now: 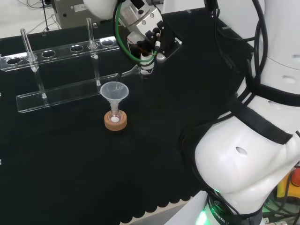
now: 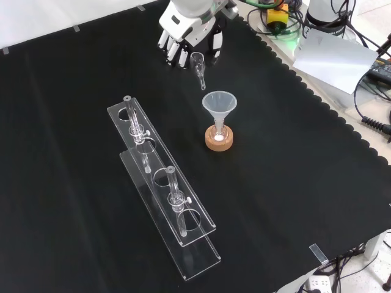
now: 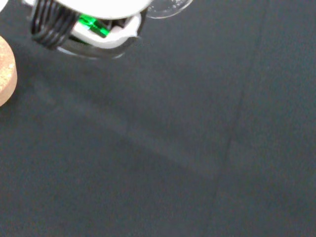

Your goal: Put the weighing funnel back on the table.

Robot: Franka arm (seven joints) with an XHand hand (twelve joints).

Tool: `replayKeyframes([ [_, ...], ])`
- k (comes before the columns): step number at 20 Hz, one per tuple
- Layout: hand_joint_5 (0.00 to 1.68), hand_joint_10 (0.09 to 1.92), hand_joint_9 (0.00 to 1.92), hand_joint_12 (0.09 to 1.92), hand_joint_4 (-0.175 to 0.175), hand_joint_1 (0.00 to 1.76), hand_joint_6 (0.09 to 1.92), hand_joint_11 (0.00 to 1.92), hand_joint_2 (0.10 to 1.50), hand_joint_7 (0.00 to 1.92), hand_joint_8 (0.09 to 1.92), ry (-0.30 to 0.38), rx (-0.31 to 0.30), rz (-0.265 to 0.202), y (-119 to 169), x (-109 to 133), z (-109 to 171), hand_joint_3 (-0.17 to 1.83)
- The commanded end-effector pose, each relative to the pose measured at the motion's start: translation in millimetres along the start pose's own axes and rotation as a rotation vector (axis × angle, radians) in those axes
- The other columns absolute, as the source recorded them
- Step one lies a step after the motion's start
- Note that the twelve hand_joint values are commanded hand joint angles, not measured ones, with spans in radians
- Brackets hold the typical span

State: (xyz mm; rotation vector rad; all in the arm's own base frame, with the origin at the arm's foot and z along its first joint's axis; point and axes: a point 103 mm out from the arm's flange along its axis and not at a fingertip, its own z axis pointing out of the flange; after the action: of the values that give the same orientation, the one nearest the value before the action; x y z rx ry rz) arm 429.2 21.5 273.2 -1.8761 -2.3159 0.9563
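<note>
Right now robot hand (image 2: 188, 32) pinches weighing funnel (image 2: 198, 63), stem slanting down & away from palm; tabletop (image 2: 293, 183) directly below, funnel (image 2: 219, 104) near stem tip.

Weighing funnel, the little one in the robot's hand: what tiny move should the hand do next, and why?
Probably lower it gently straight down. The hand pinches the weighing funnel, which seems to hang above the cloth with its stem pointing down. It sits apart from the funnel on its cork ring, so a long descent should meet bare cloth before the fingers let go.
</note>
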Motion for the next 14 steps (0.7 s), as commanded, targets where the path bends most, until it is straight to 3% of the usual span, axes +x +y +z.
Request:
replayKeyframes([
  [1,1.14,0.41,0.92,1.18,0.175,1.09,1.00,0.65,0.62,0.62,0.61,0.034,-0.001,-0.001,3.2,-5.5,7.5,0.85],
  [7,1.14,0.41,0.92,1.18,0.175,1.09,1.00,0.65,0.62,0.62,0.61,0.103,-0.015,0.002,9.8,-16.4,15.8,0.85],
  [14,1.14,0.41,0.92,1.18,0.175,1.09,1.00,0.65,0.62,0.62,0.61,0.123,-0.034,0.013,22.5,-25.9,21.9,0.85],
])
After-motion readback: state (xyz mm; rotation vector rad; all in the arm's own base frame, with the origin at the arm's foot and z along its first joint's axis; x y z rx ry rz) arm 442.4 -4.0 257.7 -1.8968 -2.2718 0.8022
